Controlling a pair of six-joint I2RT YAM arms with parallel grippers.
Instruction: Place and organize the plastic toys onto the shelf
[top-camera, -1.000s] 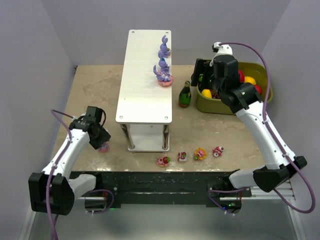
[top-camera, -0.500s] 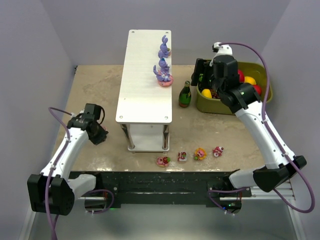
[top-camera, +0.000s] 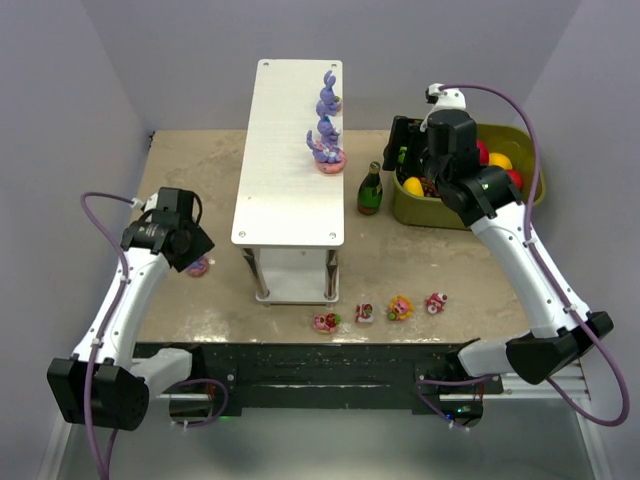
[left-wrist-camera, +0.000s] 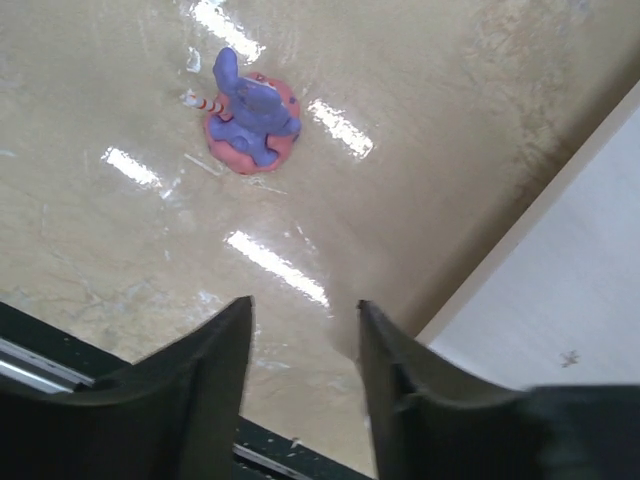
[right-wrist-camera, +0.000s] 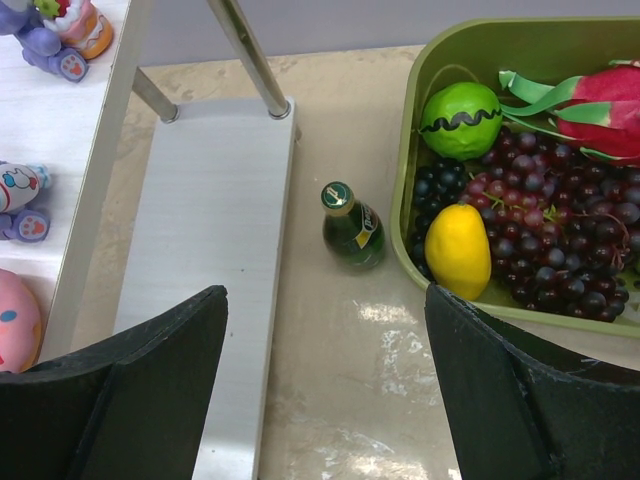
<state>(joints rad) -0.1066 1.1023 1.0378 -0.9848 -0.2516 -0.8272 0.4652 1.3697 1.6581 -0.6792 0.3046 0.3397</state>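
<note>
A purple bunny (left-wrist-camera: 250, 115) on its round pink base sits on the tan table (top-camera: 190, 180), in the upper left of the left wrist view. Its ears point to the upper left of that frame and its feet to the lower right. Whether it stands upright or has tipped, I cannot tell. It lies ahead of the left gripper (left-wrist-camera: 300, 350), up-frame and a little left of the gap between the jaws, clearly apart from both. That claw is partly open and has hold of nothing. The coming move probably turns on this offset: forward and slightly left, then down over the base.

In the overhead view the same toy shows only as a pink-purple speck just below and right of the left gripper, at centre left. The left arm is plainly the nearer one. The shelf (top-camera: 290, 150) stands to the right of it, with three more bunnies (top-camera: 325, 145) on its top board. Four small toy pieces (top-camera: 365, 313) line the lower middle of the frame.

The right gripper (right-wrist-camera: 325, 400) hangs wide open and empty. Its camera shows the green bottle (right-wrist-camera: 352, 228) between the shelf's lower tier and the olive bin (right-wrist-camera: 410, 180) of fruit.
</note>
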